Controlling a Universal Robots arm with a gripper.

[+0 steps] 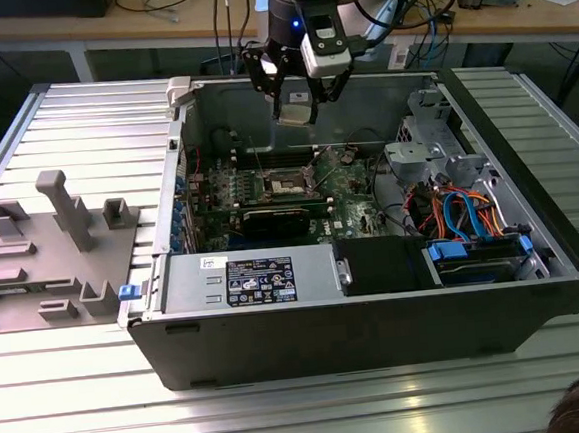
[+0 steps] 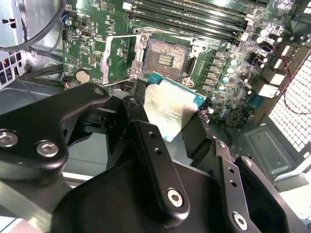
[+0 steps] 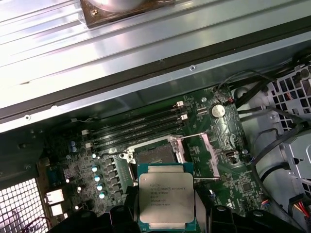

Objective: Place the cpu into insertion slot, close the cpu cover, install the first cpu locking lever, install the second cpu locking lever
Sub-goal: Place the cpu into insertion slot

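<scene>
My gripper hangs over the open computer case, shut on the cpu. The cpu is a small square chip with a silver-grey top; in both wrist views it sits between the black fingers, held by its edges. The insertion slot lies bare on the green board, below the chip and apart from it. The cpu cover stands flipped open beside the slot. A thin locking lever sticks out next to the cover.
A long black card lies just in front of the slot, and memory slots lie behind it. The power supply and a drive cage with blue and orange cables fill the case's front. A grey parts fixture stands at the exterior view's left.
</scene>
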